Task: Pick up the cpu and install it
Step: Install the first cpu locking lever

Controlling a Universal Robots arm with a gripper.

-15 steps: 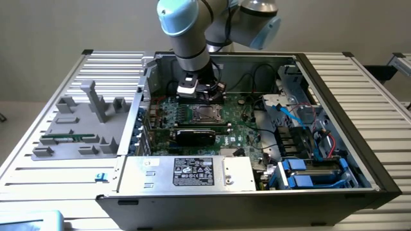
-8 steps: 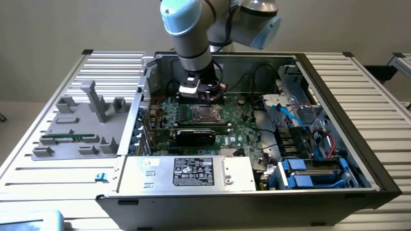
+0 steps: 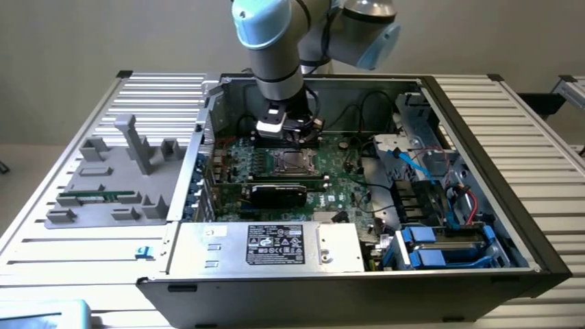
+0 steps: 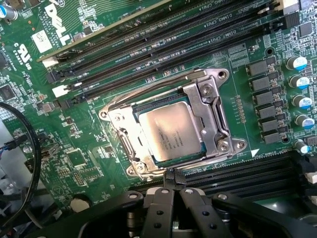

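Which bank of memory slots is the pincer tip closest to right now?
The bank of black memory slots running right beside the shut pincer, on its side of the cpu. The other bank of slots lies beyond the socket, next to the Dell logo.

Cpu (image 4: 168, 131): small flat square chip, pale silver-beige metal top with faint printed text. Lies flat, seated inside the metal socket frame (image 4: 210, 116) on the green motherboard (image 4: 64, 148), frame edges overlapping its rim. In the exterior view the cpu (image 3: 290, 162) sits mid-board, just above the black graphics card (image 3: 279, 194).
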